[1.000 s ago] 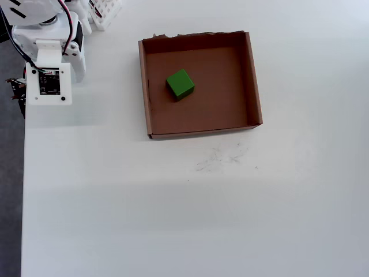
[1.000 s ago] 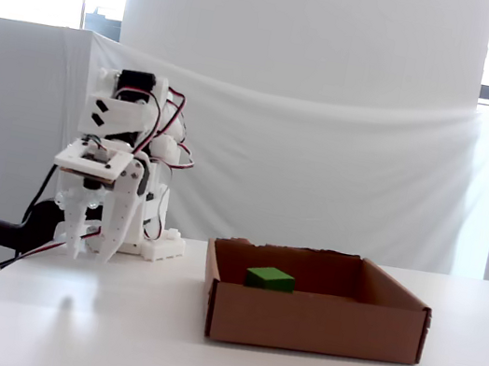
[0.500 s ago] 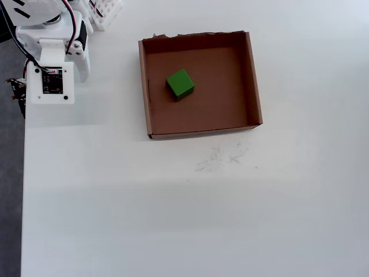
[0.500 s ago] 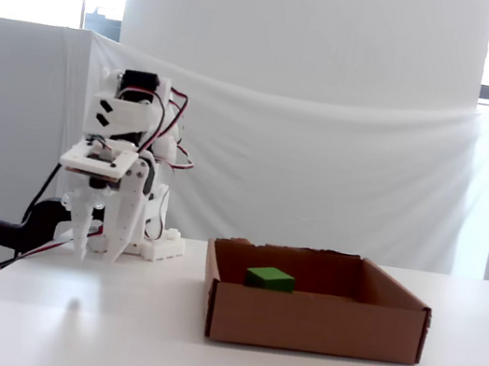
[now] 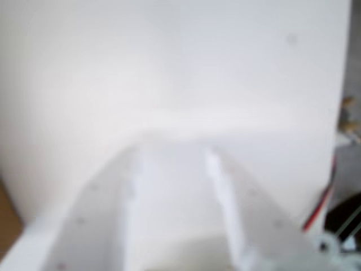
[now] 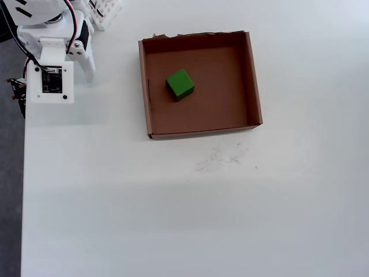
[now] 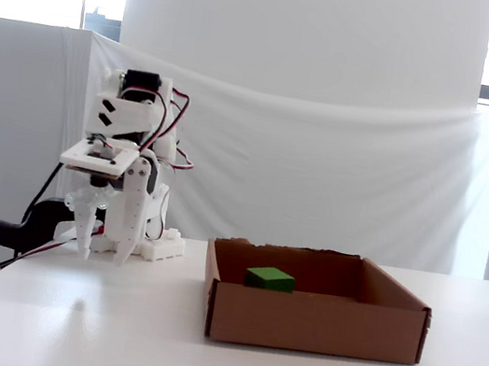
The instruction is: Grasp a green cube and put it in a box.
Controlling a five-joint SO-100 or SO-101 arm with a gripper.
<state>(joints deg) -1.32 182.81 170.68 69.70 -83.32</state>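
You have the box (image 6: 252,81) sitting on the surface (image 6: 190,219) in its far half in the overhead view, roughly midway between the left and right edges. The cube (image 6: 180,84) lies inside the box, on its floor, nearer the box's left wall than its right and apart from every wall. The arm (image 6: 51,57) stands at the surface's far left corner, well apart from the box, with its fingers (image 7: 126,238) hanging above the surface beside the left edge. In the fixed view the box (image 7: 315,321) is right of the arm (image 7: 119,170), and the cube (image 7: 269,278) shows over its near wall.
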